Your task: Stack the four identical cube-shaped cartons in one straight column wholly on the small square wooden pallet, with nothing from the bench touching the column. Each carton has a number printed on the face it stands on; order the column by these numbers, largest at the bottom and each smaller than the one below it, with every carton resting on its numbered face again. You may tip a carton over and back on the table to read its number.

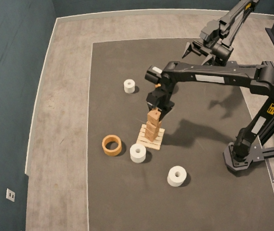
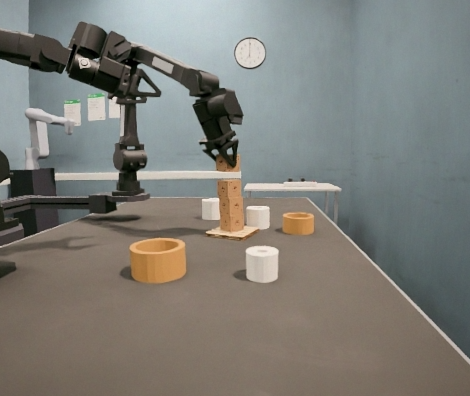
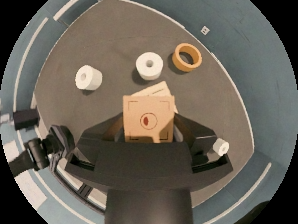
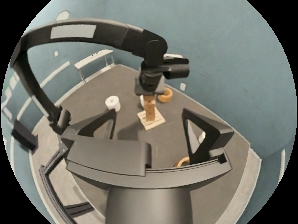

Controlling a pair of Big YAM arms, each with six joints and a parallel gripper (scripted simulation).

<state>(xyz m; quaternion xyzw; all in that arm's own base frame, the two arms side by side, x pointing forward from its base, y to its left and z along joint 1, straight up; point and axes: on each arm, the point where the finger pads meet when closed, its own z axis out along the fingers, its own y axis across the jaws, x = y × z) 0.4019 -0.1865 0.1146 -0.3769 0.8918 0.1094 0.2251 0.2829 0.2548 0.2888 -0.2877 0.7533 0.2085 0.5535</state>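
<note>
keeping the left gripper (image 1: 155, 110) (image 2: 227, 160) (image 3: 148, 112) (image 4: 148, 93) clamped on the top carton (image 1: 154, 115) (image 2: 221, 166) (image 3: 148, 106) (image 4: 150, 99), square it over the three-carton column (image 1: 151, 132) (image 2: 231, 210) (image 4: 150, 114) on the pallet (image 1: 159, 139) (image 2: 249, 232) (image 3: 159, 88) (image 4: 159, 120), then lower straight through the remaining gap; release evenly only after full contact, lest a dragging finger topple everything.
</note>
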